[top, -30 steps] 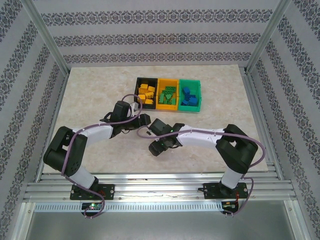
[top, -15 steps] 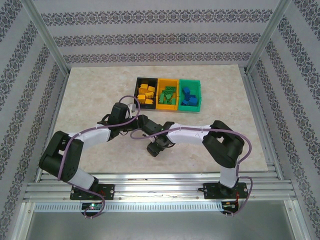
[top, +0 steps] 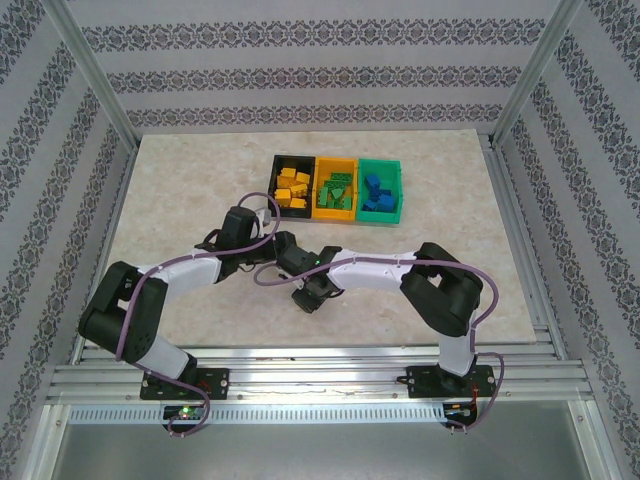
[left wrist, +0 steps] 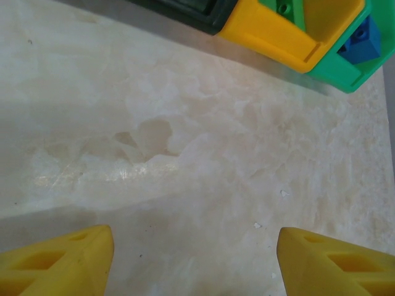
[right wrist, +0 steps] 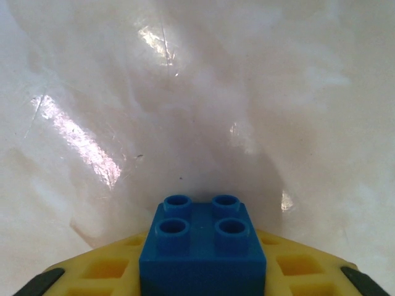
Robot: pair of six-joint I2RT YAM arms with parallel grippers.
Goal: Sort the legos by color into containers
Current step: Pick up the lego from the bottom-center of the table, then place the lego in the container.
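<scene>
Right wrist view: I'm pinching blue lego (right wrist: 202, 250) in right hand (top: 310, 297) over bare surface (right wrist: 185, 92). Green container (top: 381, 214) with blues lying farther back, rightward. Left hand (left wrist: 194, 262) hanging part-open, empty.

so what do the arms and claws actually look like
Both the left arm and right arm have white links, bulky black joints and a purple cable running along them. The left claw and right claw have yellow plastic fingers with recessed pockets.
</scene>
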